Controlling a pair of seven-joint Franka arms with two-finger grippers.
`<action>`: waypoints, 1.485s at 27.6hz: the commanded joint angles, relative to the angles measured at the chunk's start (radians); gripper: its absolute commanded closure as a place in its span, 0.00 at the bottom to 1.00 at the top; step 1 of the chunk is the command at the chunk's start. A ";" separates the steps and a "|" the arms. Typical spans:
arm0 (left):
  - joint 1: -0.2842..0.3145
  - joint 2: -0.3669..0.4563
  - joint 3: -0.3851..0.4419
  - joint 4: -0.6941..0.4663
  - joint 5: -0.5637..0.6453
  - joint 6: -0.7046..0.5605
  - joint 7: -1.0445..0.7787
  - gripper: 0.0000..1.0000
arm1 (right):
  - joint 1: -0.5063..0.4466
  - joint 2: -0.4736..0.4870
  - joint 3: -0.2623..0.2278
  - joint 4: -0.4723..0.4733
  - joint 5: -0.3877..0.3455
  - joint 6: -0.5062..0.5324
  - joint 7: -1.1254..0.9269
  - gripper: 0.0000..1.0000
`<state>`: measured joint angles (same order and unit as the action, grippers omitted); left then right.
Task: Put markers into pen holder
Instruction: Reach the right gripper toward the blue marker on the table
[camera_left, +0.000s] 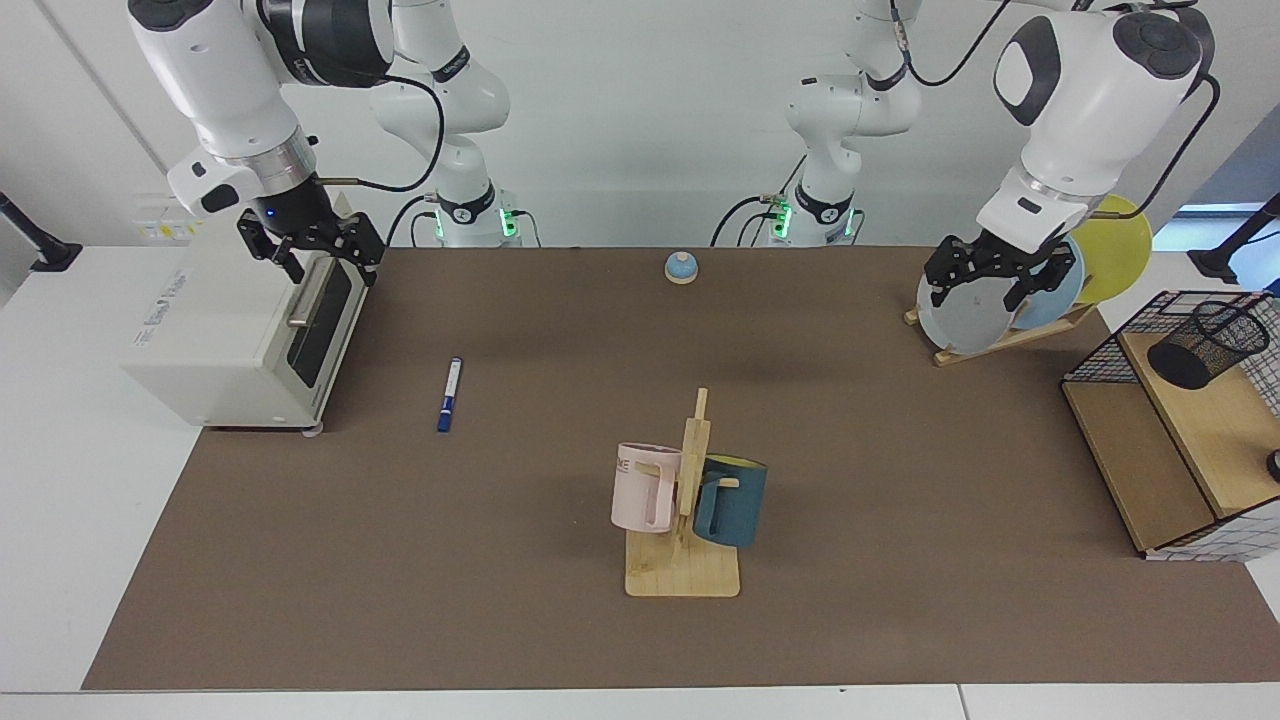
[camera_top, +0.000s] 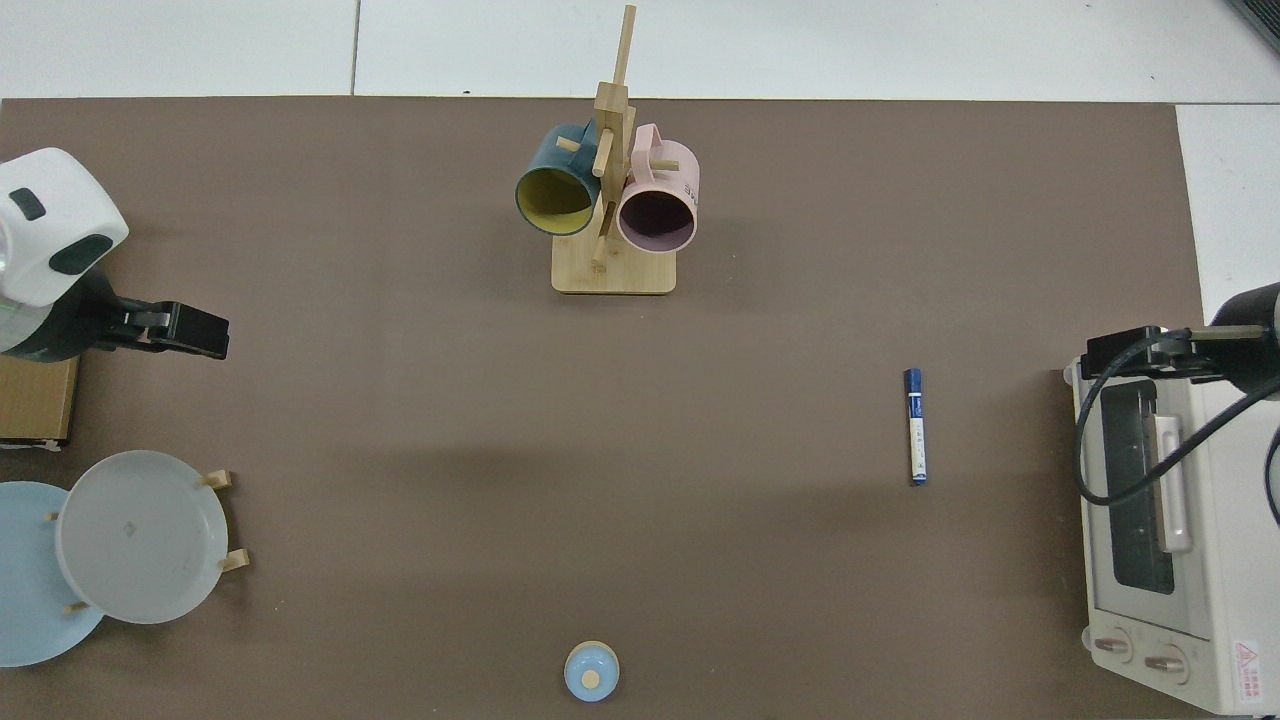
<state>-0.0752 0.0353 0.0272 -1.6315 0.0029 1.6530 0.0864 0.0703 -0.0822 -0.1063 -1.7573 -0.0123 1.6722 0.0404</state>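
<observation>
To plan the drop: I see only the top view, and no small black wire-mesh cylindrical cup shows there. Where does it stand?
Observer: The pen holder sits on the wooden shelf of the black wire-grid basket frame, at the left arm's end.
Operator: Which gripper is at the white toaster oven?
Observer: The right gripper, open, above the oven door; the white, blue-capped marker lies nearby.
Operator: The left gripper?
Observer: The left gripper waits open, raised by the plate rack.
</observation>
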 joint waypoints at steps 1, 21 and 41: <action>-0.014 -0.025 0.007 -0.025 0.005 0.008 -0.001 0.00 | -0.012 -0.008 0.007 -0.013 0.014 0.021 -0.025 0.00; -0.020 -0.025 0.013 -0.027 0.005 0.010 0.001 0.00 | 0.003 -0.051 0.020 -0.109 0.023 0.105 0.002 0.00; -0.020 -0.025 0.014 -0.028 0.005 0.010 -0.001 0.00 | 0.057 0.206 0.020 -0.267 0.031 0.446 0.081 0.00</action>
<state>-0.0778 0.0352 0.0273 -1.6315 0.0029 1.6533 0.0866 0.1285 0.0853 -0.0853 -1.9568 -0.0029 2.0182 0.0968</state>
